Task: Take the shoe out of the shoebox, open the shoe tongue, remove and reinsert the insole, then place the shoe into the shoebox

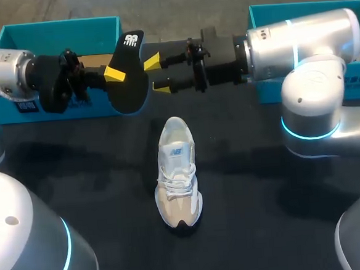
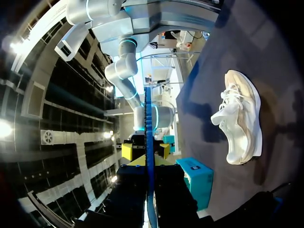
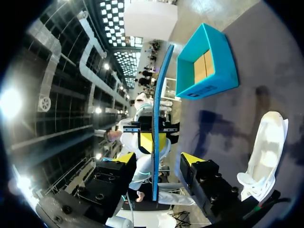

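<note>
Black table [image 1: 77,173] from above holds the shoe [image 1: 177,172] outside the shoebox [image 1: 55,29] while the left claw [image 1: 120,73] pinches the insole [image 1: 130,92] up high, the left wrist view shows its thin edge, the right wrist view shows the right claw [image 3: 159,159] spread around it, so I think putting it back in the shoe comes next

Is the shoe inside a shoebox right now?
No, the shoe stands upright on the black table, out in the open in front of both arms.
</note>
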You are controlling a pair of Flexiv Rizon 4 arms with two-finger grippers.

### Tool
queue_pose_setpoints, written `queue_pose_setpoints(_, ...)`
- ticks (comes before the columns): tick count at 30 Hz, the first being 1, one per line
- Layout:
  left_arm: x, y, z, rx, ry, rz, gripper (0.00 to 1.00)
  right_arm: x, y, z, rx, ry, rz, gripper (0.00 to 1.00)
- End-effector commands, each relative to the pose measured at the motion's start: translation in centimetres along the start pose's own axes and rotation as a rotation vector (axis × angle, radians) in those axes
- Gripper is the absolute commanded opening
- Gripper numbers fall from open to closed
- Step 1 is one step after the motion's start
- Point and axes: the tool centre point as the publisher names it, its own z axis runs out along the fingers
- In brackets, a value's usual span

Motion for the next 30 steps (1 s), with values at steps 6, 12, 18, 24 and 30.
queue_pose_setpoints(6,0.1,0.0,0.1,-0.002,-0.001,0.002,0.00,0.2,-0.6,2.2,-0.011,-0.009,-0.001,0.47)
queue_pose_setpoints(12,0.1,0.0,0.1,-0.002,-0.001,0.002,0.00,0.2,-1.0,2.6,-0.017,-0.009,-0.002,0.45)
queue_pose_setpoints(18,0.1,0.0,0.1,-0.002,-0.001,0.002,0.00,0.5,-1.0,3.1,-0.020,-0.011,-0.011,0.39)
queue_pose_setpoints(24,0.1,0.0,0.1,-0.002,-0.001,0.002,0.00,0.9,-0.9,3.3,-0.018,-0.015,-0.021,0.35)
queue_pose_setpoints(30,0.1,0.0,0.1,-0.002,-0.001,0.002,0.00,1.1,-0.8,3.5,-0.017,-0.019,-0.026,0.30)
